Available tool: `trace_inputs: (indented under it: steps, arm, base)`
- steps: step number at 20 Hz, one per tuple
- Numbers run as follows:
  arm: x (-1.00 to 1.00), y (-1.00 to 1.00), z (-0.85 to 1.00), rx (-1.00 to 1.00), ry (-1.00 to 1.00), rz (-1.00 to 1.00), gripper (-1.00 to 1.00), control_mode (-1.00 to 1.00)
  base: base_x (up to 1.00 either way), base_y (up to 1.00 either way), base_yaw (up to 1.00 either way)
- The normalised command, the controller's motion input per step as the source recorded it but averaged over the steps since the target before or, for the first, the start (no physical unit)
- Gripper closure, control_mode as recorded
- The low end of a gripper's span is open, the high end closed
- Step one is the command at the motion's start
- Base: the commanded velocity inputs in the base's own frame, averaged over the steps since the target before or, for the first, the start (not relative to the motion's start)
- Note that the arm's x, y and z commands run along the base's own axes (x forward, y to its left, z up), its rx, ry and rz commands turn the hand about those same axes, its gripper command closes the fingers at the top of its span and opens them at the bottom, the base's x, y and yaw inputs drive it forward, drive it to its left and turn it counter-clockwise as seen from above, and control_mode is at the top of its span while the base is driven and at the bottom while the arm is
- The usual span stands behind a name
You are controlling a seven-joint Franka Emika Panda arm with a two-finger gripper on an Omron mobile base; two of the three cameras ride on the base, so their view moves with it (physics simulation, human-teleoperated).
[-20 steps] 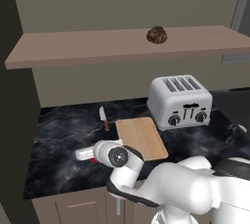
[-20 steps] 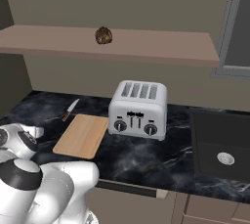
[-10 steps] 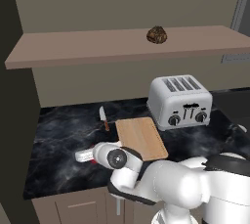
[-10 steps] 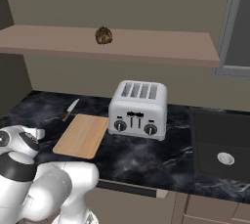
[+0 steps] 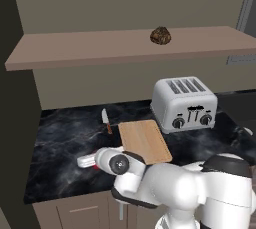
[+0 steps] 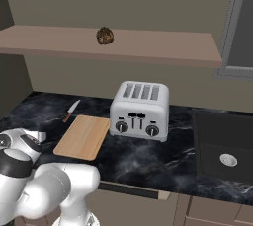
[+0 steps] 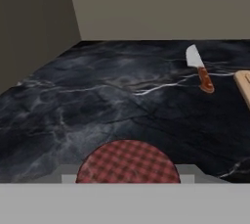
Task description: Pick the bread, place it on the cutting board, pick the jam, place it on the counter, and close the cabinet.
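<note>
Jaws grip jam [image 7: 128, 162] low over counter [image 7: 97, 105]; bread [image 5: 160, 35] shelved.

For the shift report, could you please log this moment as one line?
bread: on cabinet shelf | cutting board: bare | jam: between the jaws, low over counter | knife: beside board

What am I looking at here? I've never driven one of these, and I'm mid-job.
It's a white robot arm on a rolling base. Two pictures come from cameras behind it, one on the left and one on the right; the third looks along its claw. On the black counter are a cutting board, a knife and a toaster. The bread sits on the cabinet shelf. The jam, a red jar, is right at the claw, low by the counter. It's gripped.
</note>
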Motion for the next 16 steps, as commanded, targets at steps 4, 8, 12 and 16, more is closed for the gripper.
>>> trace_inputs:
  steps: [4, 8, 12, 16]
  arm:
    - [0.00, 0.01, -0.12, 0.00, 0.00, 0.00, 1.00, -1.00]
    - [0.00, 0.04, -0.11, 0.00, 0.00, 0.00, 1.00, -1.00]
    - [0.00, 0.03, -0.12, 0.00, 0.00, 0.00, 1.00, -1.00]
    - [0.00, 0.03, -0.11, 0.00, 0.00, 0.00, 1.00, -1.00]
  base:
    - [0.00, 0.00, 0.00]
    - [0.00, 0.00, 0.00]
    - [0.00, 0.00, 0.00]
    - [0.00, 0.00, 0.00]
